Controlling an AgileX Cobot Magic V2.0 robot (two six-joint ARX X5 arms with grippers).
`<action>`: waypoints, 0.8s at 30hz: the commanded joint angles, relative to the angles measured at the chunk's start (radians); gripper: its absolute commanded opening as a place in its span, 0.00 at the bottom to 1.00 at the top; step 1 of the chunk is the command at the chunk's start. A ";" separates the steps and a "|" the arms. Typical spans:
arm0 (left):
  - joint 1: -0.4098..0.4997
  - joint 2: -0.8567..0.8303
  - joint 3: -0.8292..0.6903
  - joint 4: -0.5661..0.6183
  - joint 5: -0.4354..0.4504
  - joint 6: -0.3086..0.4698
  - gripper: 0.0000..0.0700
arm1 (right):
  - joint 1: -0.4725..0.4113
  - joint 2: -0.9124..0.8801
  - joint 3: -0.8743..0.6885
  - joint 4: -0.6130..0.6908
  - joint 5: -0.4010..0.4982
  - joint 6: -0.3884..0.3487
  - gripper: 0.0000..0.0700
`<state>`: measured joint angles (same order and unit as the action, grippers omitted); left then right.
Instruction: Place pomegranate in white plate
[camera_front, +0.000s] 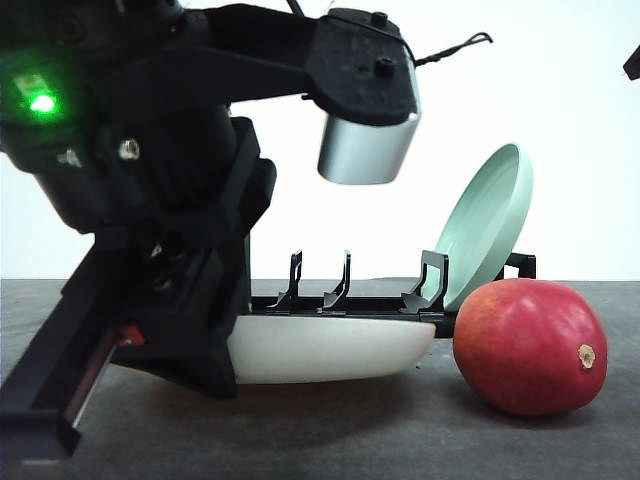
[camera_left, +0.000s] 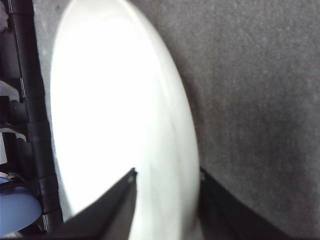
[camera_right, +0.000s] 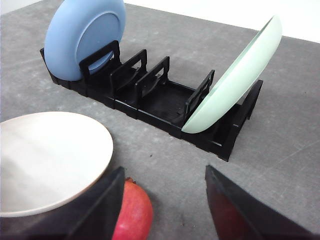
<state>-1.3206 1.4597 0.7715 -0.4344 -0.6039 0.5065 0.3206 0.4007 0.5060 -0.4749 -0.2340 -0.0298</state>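
- No brand names, labels or readable writing anywhere; closest thing is a green LED (camera_front: 42, 102) glowing on the arm housing at about 10 o'clock in the front view.
- Dark grey, slightly grainy table (camera_front: 420, 440), matte, with soft shadows under everything. Plain white wall (camera_front: 560, 110) behind, nothing else of the room to go on.
- Pomegranate (camera_front: 530, 346) sitting on the table at roughly 4 o'clock in the front view, red with a yellowish blush, tan stem spot facing the camera. Just beside the white plate (camera_front: 335, 350), at its 3 o'clock, not on it.
- White plate tilted, near edge raised off the table, right in front of the black dish rack (camera_right: 165, 100).
- Pale green plate (camera_right: 235, 75) leaning tilted in the rack's end slot; blue plate (camera_right: 85, 35) upright at the opposite end, empty slots between.
- Left gripper (camera_left: 167, 200): fingers spread either side of the white plate's rim, one above and one below by the look of it; actual clamping contact not clear, can't tell.
- Right gripper (camera_right: 162, 200): fingers wide apart, holding nothing, hovering with the pomegranate showing between them next to the white plate's edge.
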 joint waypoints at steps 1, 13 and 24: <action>-0.017 0.014 0.021 0.008 -0.002 -0.022 0.36 | 0.005 0.002 0.012 0.011 0.002 -0.005 0.46; 0.024 -0.040 0.118 -0.109 0.233 -0.284 0.58 | 0.005 0.002 0.012 0.010 0.002 -0.005 0.46; 0.299 -0.304 0.123 -0.176 0.600 -0.459 0.58 | 0.005 0.002 0.012 0.010 0.002 -0.005 0.46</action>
<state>-1.0297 1.1671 0.8780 -0.6223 -0.0362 0.0923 0.3206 0.4007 0.5060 -0.4747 -0.2340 -0.0296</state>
